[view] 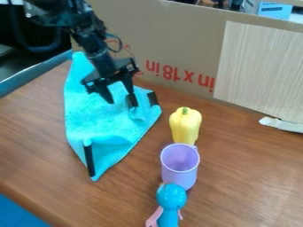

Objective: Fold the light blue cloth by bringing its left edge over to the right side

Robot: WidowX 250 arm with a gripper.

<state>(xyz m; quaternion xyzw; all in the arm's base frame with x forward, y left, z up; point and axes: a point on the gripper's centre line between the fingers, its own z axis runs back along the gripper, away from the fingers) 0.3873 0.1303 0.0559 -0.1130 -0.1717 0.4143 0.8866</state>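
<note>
While the gripper, jaws spread, is at the turquoise cloth (contact unclear), a blue toy is cut off below.

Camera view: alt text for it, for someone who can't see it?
Open black gripper at a turquoise cloth on a wooden table. Beside the cloth, a yellow toy pepper, lilac cup and blue-headed toy line up toward the camera; cardboard stands behind.

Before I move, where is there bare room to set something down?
The brown wooden table is bare in the picture right of the yellow pepper and lilac cup, between that cup and the turquoise cloth, and at the cloth's left. Crowded: the line of pepper, cup and round-headed blue toy, and where the black gripper hangs over the cloth.
</note>
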